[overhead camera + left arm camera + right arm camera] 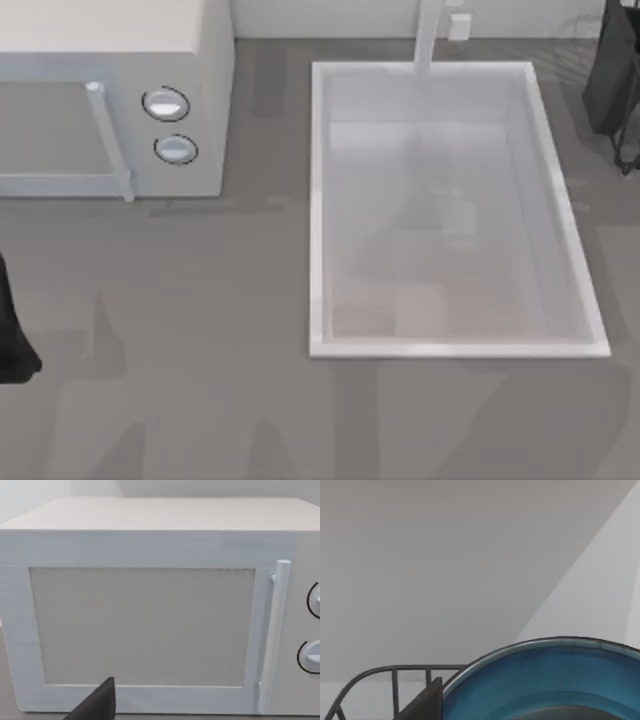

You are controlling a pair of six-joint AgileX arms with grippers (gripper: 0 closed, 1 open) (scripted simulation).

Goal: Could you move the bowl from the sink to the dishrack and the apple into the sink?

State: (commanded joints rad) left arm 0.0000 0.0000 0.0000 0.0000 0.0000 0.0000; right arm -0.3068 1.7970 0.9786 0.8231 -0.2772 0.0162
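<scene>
The blue bowl (pixel 545 680) looms close in the right wrist view, its rim right beside a dark part of my right gripper (pixel 426 705). Just past it curves a thin grey wire of the dishrack (pixel 395 669). Whether the bowl is held or resting I cannot tell. In the top view the white sink (pixel 318 200) has nothing in its basin, and its faucet post (pixel 428 35) stands at the far rim. The dishrack is at the top right corner. The apple is out of view. My left arm (pixel 12 345) is parked at the left edge.
A white microwave (pixel 110 90) with two round knobs (pixel 166 104) and a bar handle stands at the back left; the left wrist view faces its door (pixel 145 625) and shows a dark tip of my left gripper (pixel 100 705). Grey counter (pixel 200 330) lies between microwave and sink.
</scene>
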